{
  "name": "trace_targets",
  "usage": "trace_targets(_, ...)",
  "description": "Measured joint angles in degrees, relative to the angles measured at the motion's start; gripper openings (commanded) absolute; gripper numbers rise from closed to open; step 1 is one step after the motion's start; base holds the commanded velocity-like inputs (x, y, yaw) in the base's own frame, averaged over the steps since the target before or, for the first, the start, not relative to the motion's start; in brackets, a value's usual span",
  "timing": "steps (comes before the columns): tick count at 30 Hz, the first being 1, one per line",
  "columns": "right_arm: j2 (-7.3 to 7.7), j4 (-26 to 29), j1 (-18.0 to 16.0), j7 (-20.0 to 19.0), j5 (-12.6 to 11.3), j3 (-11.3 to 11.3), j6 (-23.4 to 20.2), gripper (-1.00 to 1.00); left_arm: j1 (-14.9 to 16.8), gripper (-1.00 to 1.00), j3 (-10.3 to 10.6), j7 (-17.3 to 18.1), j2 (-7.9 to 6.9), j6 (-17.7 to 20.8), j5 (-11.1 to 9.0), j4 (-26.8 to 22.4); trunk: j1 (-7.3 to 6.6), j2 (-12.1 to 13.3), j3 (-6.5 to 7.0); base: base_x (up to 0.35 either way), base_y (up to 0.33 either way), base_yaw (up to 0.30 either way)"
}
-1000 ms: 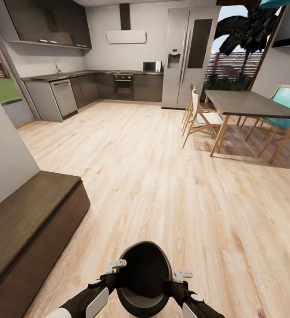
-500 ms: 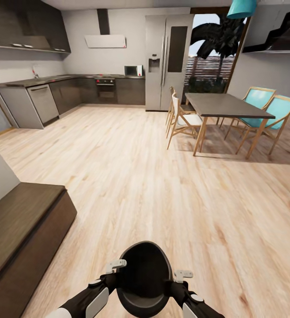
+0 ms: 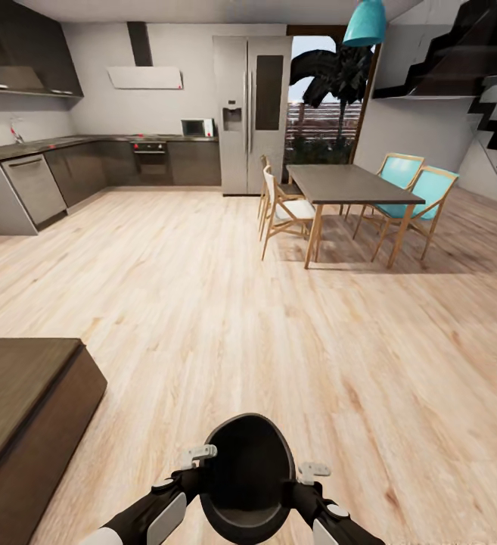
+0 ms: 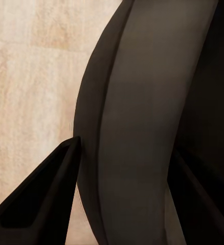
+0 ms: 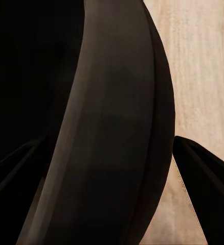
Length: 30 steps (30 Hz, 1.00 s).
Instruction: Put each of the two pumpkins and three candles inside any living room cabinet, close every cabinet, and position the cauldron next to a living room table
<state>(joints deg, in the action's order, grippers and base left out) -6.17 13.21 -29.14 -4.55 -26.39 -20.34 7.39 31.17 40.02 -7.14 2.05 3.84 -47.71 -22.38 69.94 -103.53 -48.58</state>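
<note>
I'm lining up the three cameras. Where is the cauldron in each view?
Head view: cauldron at bottom centre, held between both arms, mouth toward the camera.
Left wrist view: its dark rim runs between the two fingers.
Right wrist view: its rim again runs between the fingers.
Shared landmark: the pale wood floor beside the cauldron.

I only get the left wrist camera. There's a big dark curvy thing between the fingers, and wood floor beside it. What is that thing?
Observer: The head view shows it's the black cauldron, held between both arms in front of the robot, with its mouth facing the camera.
Operator: Is the other arm helping?
Observer: Yes. The right gripper has its fingers on either side of the cauldron's wall, on the opposite side from yours.
Operator: Is a table close?
Observer: No. The dining table stands far ahead and to the right, across the wood floor.
</note>
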Motion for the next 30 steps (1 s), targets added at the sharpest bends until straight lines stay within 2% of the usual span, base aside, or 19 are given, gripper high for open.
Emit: trace_targets(30, 0.00, -0.02, 0.03, 0.01, 0.00, 0.02, -0.04, -1.00, 0.00, -1.00, 0.08, 0.02, 0.00, 0.02, -0.07, 0.05, -6.59, 12.04, 6.98, 0.000, 0.000, -0.236)
